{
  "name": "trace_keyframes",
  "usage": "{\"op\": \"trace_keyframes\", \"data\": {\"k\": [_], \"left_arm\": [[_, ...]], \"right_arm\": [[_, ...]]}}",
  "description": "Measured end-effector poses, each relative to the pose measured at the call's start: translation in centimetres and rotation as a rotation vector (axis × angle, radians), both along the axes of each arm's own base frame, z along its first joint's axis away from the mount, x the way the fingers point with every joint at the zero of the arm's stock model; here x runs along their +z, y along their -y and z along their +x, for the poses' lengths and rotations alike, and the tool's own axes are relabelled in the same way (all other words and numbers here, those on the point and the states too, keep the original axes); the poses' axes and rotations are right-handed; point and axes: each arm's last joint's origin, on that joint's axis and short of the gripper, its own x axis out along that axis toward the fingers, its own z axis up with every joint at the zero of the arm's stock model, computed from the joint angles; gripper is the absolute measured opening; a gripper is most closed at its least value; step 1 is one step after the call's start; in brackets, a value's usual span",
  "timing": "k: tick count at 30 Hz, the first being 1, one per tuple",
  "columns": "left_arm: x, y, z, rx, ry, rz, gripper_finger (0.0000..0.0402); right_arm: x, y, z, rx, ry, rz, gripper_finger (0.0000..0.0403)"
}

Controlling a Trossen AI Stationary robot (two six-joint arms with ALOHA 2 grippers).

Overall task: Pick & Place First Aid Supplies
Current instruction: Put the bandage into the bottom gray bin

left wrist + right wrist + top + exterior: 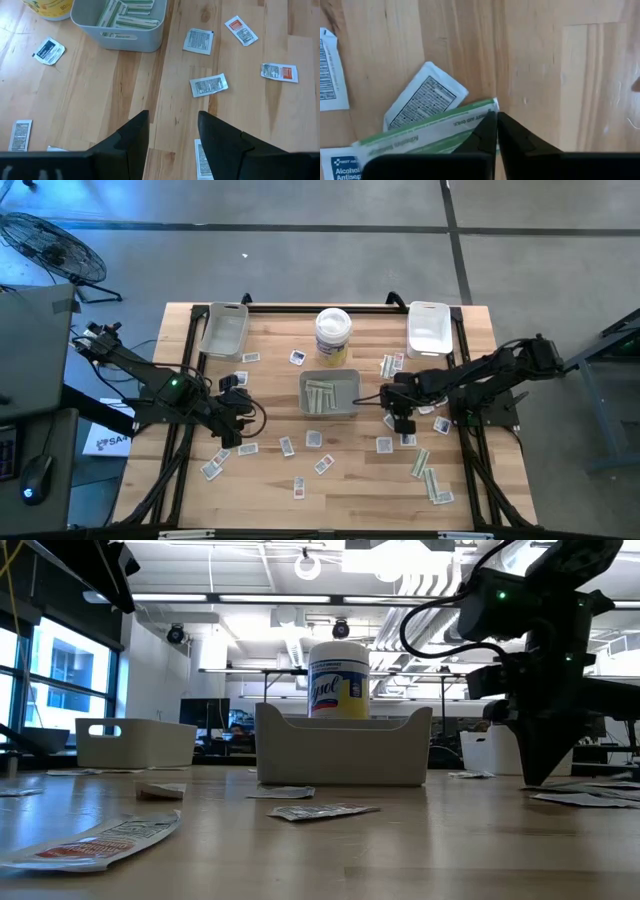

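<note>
A big open workshop with ceiling lights lies behind my wooden table (270,480). Three trays sit on it: a grey tray (329,392) in the middle already holding several long green-edged strips, a second tray (224,330) at the far left corner and a white tray (429,327) at the far right. A round tub with a yellow label (333,335) stands just behind the grey tray. Small packets (287,446) lie scattered across the near half of the table, with more strips (428,476) near my right side.

My right gripper (496,131) is down at the table just to the right of the grey tray, its fingers pinched together on the edge of a green-edged strip (427,131), which lies flat over a white square packet (426,100). So I judge the pick is in hand. Next I should lift straight up, check the strip comes alone, then carry it over the grey tray.

My left gripper (172,137) waits over the left side, fingers spread and empty.
</note>
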Motion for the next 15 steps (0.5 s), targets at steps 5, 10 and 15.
{"op": "trace_keyframes", "data": {"k": [5, 10, 15], "left_arm": [[0.0, 0.0, 0.0, 0.0, 0.0, 0.0, 0.0166], [0.0, 0.0, 0.0, 0.0, 0.003, -0.002, 0.0166], [0.0, 0.0, 0.1, 0.0, 0.006, -0.003, 0.0166]], "right_arm": [[0.9, 0.1, 0.0, -0.004, -0.005, -0.014, 0.0004], [3.7, 0.2, 0.7, -0.061, -0.023, -0.053, 0.0003], [7.6, 0.3, 2.6, -0.127, 0.024, -0.118, 0.0002]]}}
